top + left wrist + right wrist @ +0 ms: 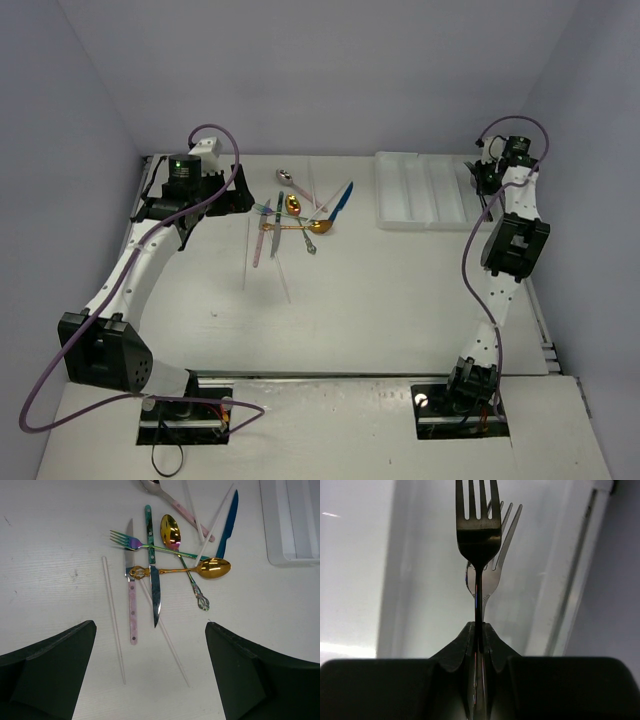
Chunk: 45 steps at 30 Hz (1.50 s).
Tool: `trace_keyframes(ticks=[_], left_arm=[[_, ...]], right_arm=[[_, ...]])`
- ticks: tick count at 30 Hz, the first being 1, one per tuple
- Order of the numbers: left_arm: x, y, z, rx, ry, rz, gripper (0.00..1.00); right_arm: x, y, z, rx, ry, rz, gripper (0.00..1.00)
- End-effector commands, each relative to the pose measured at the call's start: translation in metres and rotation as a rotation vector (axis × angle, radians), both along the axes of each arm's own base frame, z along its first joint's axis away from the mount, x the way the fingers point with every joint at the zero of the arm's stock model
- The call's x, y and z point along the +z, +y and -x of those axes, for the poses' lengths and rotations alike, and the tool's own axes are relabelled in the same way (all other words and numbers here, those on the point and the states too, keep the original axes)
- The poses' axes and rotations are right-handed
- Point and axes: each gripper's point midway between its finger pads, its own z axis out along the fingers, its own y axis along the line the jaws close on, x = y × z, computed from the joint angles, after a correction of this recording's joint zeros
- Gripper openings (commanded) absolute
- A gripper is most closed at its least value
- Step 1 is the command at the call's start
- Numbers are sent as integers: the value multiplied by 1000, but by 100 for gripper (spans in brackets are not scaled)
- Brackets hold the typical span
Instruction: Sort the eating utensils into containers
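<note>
Several utensils lie crossed in a pile (300,215) at the table's middle back. In the left wrist view I see a pink-handled knife (132,615), a teal knife (152,575), two gold spoons (210,568), a rainbow fork (135,542), a blue knife (229,525), a pink spoon (175,502) and pale sticks (114,620). My left gripper (150,680) is open and empty, just short of the pile (225,195). My right gripper (481,627) is shut on a dark fork (477,530), tines forward, over the white tray (420,580) at its right end (482,180). A paler fork behind it lies in the tray.
The white tray (420,190) sits at the back right, and its corner shows in the left wrist view (290,525). Grey walls close the table on three sides. A second pale stick (167,635) lies slanted near the left gripper.
</note>
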Motion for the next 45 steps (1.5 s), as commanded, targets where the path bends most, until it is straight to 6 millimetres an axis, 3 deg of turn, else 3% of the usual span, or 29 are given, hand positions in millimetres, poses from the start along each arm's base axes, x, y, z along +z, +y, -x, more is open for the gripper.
trace_keyframes(ticks=[1, 6, 10, 12, 17, 22, 26, 28, 29, 33, 37, 40, 42, 45], left_arm=[[34, 2, -11, 1, -116, 6, 91], [34, 2, -14, 0, -116, 2, 92], [32, 2, -15, -26, -115, -31, 92], [31, 4, -17, -23, -114, -45, 92], [21, 3, -25, -12, -97, -50, 92], [4, -2, -36, -25, -64, -79, 91], [-16, -10, -49, -41, -21, -115, 80], [-25, -16, -56, -69, -6, -139, 72], [-30, -20, -63, -111, -8, -165, 70], [-38, -49, -66, -481, -91, -257, 65], [-35, -69, -76, -714, -213, -328, 61], [-49, -78, -78, -864, -241, -355, 55], [-50, -81, -82, -947, -299, -420, 52], [-70, -85, -83, -1058, -304, -465, 49]], right_arm=[[55, -15, -11, -98, -120, -44, 0], [44, -12, -10, -105, -101, -67, 5], [50, -11, -10, -108, -108, -67, 42], [62, -10, -10, -110, -127, -69, 51], [115, 2, -8, -99, -207, -110, 58], [172, 22, 7, -95, -277, -178, 65], [199, 43, 29, -104, -286, -253, 75], [197, 54, 39, -106, -262, -279, 81], [185, 62, 45, -102, -224, -291, 82], [172, 91, 72, -30, -163, -300, 82], [149, 121, 100, 63, -94, -318, 82], [140, 139, 112, 109, -62, -359, 82], [137, 144, 115, 117, -50, -374, 82], [133, 150, 117, 128, -37, -403, 81]])
